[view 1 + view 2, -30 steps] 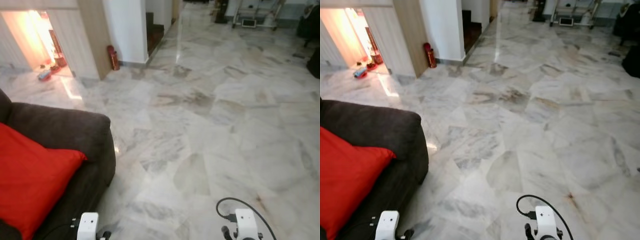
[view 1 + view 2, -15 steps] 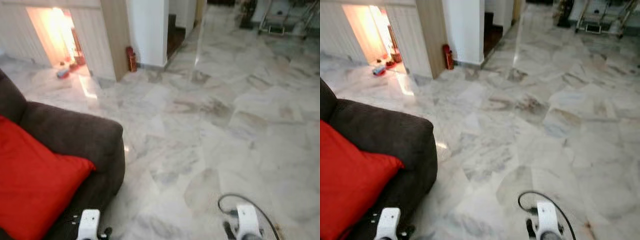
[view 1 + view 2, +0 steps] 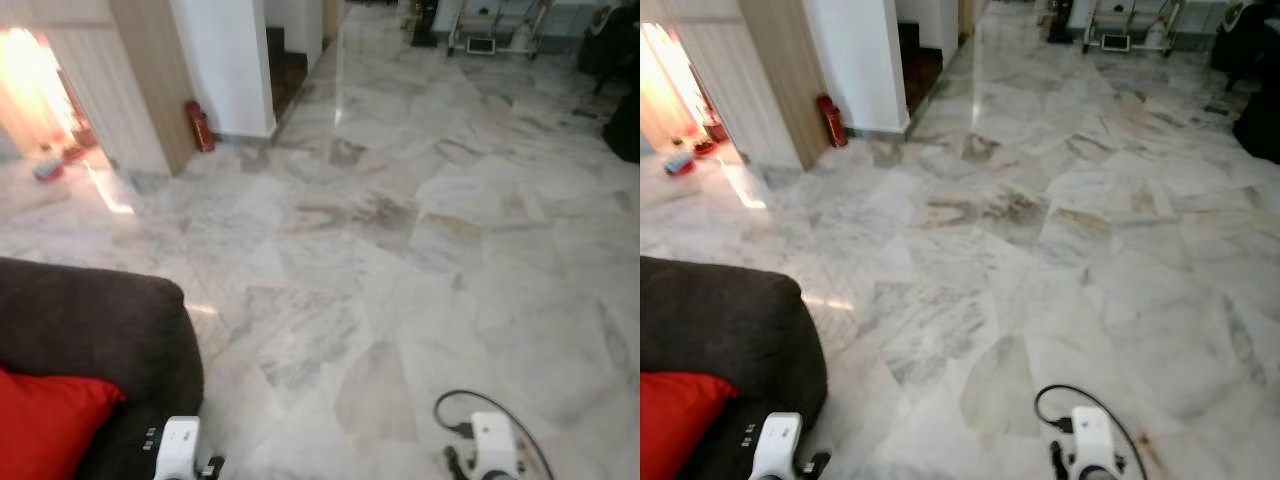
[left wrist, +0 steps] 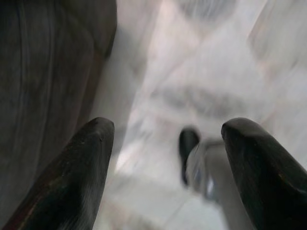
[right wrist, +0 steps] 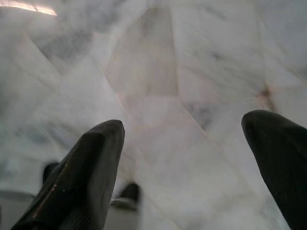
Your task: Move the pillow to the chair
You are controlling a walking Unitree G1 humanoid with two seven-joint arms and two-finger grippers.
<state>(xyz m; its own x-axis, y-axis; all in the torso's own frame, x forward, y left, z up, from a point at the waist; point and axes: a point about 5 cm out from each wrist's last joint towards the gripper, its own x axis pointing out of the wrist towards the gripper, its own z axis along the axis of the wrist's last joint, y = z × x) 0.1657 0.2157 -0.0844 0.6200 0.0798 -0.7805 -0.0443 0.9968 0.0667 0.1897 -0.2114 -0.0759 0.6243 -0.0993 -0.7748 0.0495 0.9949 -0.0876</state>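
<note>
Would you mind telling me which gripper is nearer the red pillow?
Left. The left gripper hangs beside the sofa holding the red pillow; the right gripper hangs over bare floor further away.

Open marble floor (image 3: 420, 260) ahead of me and to my right, dark sofa arm (image 3: 90, 320) blocking my left side, my left pincer (image 4: 163, 139) hanging spread just beside it, white pillar (image 3: 225, 60) and red fire extinguisher (image 3: 199, 126) far ahead-left, dark shapes at far right edge.
</note>
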